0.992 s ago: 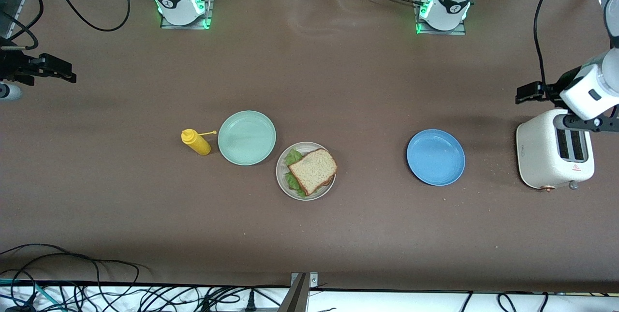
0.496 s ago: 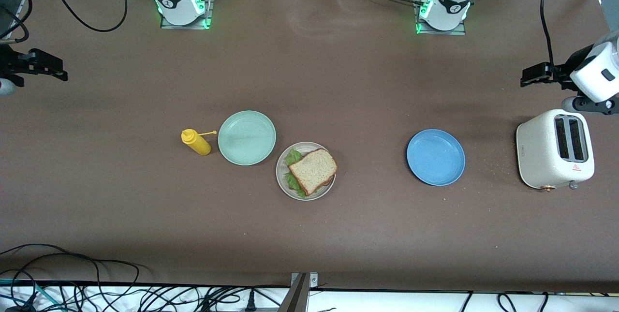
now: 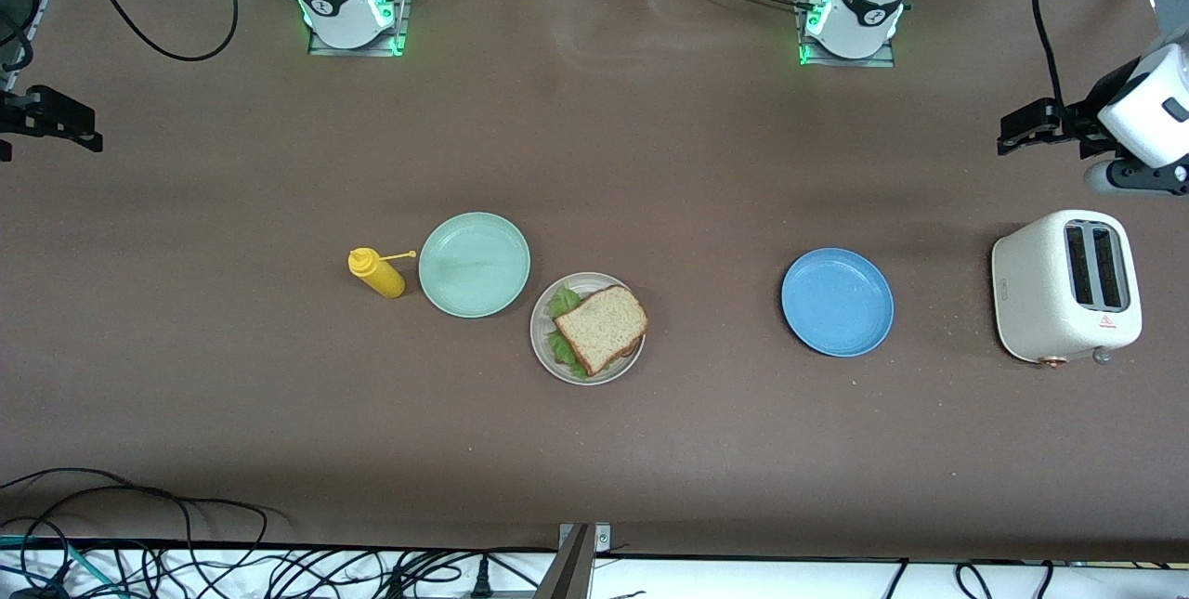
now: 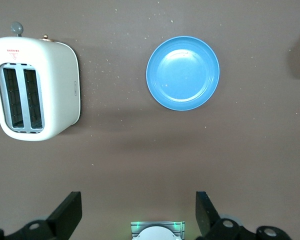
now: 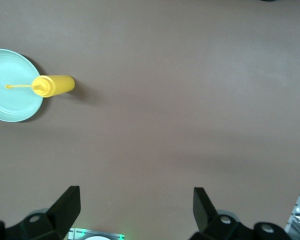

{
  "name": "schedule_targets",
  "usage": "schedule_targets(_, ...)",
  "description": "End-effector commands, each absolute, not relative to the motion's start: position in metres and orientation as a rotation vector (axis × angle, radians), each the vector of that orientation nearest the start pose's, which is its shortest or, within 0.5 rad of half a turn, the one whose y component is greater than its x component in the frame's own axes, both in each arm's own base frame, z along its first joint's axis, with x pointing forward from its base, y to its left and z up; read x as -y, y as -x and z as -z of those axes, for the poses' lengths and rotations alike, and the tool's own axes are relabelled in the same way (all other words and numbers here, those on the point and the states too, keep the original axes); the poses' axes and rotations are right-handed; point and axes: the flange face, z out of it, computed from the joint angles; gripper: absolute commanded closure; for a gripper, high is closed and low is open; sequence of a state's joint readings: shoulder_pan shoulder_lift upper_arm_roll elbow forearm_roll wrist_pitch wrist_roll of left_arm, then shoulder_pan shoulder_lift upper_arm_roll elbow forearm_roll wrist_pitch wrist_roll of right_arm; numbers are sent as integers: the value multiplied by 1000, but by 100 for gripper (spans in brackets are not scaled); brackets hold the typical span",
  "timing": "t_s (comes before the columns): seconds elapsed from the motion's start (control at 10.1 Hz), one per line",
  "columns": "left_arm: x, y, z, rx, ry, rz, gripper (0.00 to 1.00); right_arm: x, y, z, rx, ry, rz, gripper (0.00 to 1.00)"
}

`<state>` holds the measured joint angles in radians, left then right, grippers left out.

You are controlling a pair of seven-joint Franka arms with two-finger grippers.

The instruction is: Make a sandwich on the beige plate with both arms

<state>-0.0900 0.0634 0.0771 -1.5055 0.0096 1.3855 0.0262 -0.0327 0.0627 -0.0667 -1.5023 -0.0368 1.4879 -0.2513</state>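
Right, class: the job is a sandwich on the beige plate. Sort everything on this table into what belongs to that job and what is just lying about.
Part of the job:
- sandwich
- beige plate under it
- left gripper, open
- right gripper, open

Just lying about:
- green plate
- mustard bottle
- blue plate
- toaster

The table (image 3: pixel 650 162) has a matt brown covering, faintly grainy. The blue plate (image 4: pixel 183 73) looks like smooth plastic with a soft sheen. The toaster (image 4: pixel 35 90) has a smooth white casing. The bread (image 3: pixel 602 328) looks coarse and grainy.
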Motion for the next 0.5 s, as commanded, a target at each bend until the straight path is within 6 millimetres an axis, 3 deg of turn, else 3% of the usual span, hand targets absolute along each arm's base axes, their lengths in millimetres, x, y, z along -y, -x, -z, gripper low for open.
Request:
schedule_targets(0.0, 6, -552, -609, -61, 3092, -269, 0, 71, -558, -618, 82, 3101, -113, 0)
schedule_targets(0.2, 3, -553, -609, -54, 3096, -269, 0, 63, -559, -619, -51, 3117, -109, 0)
schedule_targets(0.4, 5, -553, -609, -61, 3095, -269, 0, 64, -559, -620, -42, 3122, -117, 0)
